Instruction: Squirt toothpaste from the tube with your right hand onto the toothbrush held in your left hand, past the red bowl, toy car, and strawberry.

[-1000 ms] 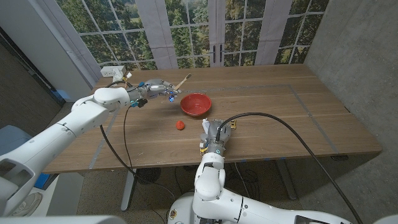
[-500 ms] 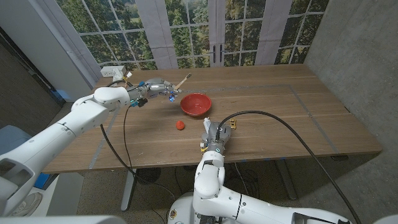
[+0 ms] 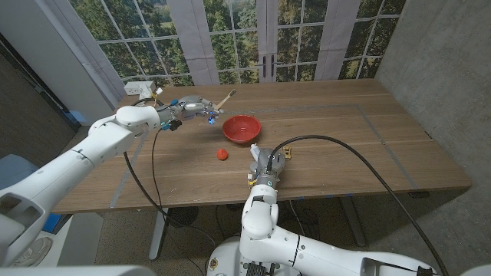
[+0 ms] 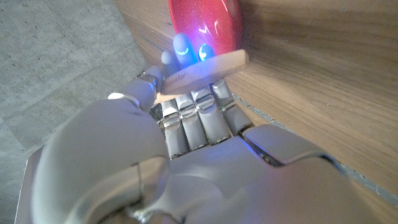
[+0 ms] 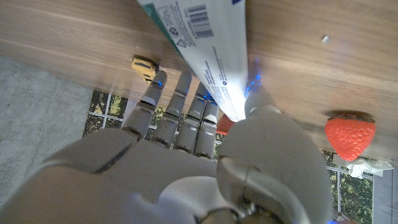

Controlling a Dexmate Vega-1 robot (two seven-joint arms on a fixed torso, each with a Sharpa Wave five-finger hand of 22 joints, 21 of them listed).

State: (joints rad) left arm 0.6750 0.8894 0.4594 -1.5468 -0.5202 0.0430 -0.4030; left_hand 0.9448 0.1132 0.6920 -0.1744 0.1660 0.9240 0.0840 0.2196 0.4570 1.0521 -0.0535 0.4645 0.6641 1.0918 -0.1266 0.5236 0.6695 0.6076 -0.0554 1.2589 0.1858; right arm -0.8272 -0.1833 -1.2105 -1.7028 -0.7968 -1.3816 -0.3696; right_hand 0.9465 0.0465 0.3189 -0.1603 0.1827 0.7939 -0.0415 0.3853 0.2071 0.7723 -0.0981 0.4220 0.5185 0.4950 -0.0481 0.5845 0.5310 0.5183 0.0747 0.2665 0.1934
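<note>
My left hand (image 3: 190, 107) is raised over the far left of the table and grips a wooden toothbrush (image 3: 225, 99), whose end points toward the window. In the left wrist view the fingers (image 4: 199, 118) wrap the brush's handle (image 4: 202, 70), with the red bowl (image 4: 202, 25) just beyond. My right hand (image 3: 263, 164) is low at the table's near middle. It grips the white toothpaste tube (image 5: 205, 50) between the thumb and the fingers (image 5: 180, 109). The red bowl (image 3: 242, 128) stands between the two hands. The strawberry (image 3: 222, 154) lies left of my right hand, the yellow toy car (image 3: 287, 152) just right of it.
The strawberry (image 5: 350, 134) and the toy car (image 5: 144, 67) both lie close to my right hand. Small white items (image 3: 143, 89) sit at the table's far left corner. A black cable (image 3: 360, 165) loops over the table's right half. Windows stand behind the far edge.
</note>
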